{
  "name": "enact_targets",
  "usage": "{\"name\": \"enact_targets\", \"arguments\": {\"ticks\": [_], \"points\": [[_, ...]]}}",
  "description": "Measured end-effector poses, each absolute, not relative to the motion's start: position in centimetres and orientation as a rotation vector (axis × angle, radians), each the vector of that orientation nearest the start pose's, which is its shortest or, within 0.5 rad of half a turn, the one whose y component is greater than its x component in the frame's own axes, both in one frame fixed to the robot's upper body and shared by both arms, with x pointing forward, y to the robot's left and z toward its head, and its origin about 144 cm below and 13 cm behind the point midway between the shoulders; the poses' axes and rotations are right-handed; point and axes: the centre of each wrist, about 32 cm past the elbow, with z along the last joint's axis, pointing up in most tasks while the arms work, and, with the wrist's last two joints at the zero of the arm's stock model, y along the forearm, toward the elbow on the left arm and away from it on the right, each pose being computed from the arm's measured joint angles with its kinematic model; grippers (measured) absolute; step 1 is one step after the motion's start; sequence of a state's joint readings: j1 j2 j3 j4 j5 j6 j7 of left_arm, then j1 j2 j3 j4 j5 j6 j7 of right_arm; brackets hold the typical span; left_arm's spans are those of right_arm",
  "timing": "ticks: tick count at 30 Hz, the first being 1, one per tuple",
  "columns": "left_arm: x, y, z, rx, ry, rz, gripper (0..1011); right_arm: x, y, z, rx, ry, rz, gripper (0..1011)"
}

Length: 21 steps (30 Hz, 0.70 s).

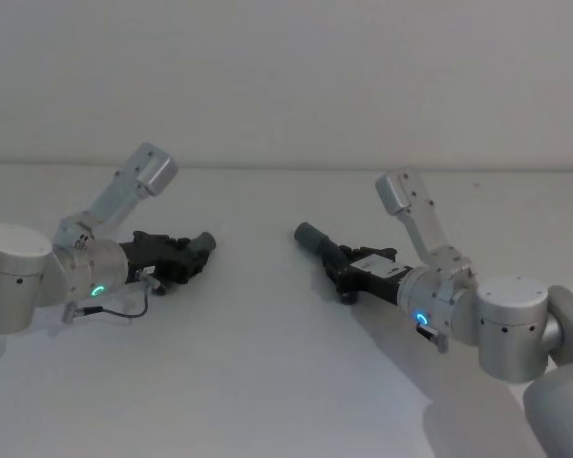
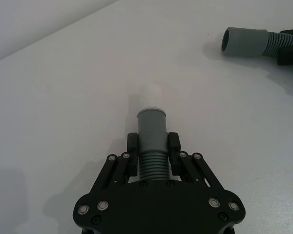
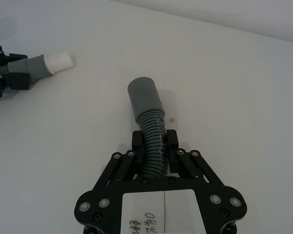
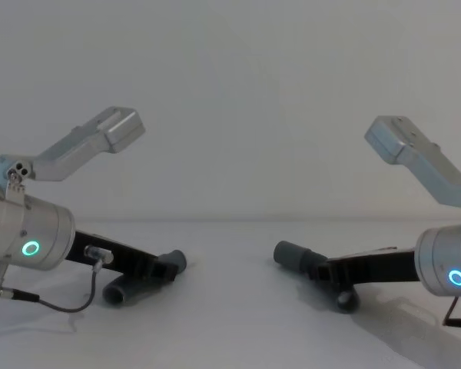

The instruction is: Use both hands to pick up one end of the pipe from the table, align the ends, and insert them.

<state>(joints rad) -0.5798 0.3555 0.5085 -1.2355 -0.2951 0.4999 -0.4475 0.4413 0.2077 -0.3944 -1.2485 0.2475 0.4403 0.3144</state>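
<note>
L gripper (image 1: 193,250) low, pointing inward, jaws clamped | R gripper (image 1: 337,258) low, pointing inward, jaws clamped

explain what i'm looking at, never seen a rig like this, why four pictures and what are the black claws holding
This is a two-armed robot working over a white table. One picture is from a camera on its head looking down, one from its chest looking across the table, and two from cameras on the wrists, looking along each claw. The claws are its end effectors. The left end effector is shut on a grey ribbed hose piece with a white tip. The right end effector is shut on a second hose piece with a wide open socket. The two ends point toward each other across a gap; they are not yet joined.
</note>
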Motion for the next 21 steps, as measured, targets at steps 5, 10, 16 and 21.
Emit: {"name": "enact_targets", "arguments": {"ticks": [5,10,16,21], "points": [[59.1,22.8,122.4,0.490,0.170,0.854,353,56.6,-19.4,118.3,-0.371,0.238,-0.968,274],[59.1,22.7,122.4,0.492,0.158,0.851,353,56.3,-19.5,118.3,-0.364,0.218,-0.963,274],[59.0,22.2,122.8,0.476,0.115,0.844,353,56.0,-19.9,118.7,-0.332,0.165,-0.949,274],[58.8,22.0,123.5,0.450,0.059,0.845,353,55.7,-20.4,119.2,-0.299,0.115,-0.929,274]]}}
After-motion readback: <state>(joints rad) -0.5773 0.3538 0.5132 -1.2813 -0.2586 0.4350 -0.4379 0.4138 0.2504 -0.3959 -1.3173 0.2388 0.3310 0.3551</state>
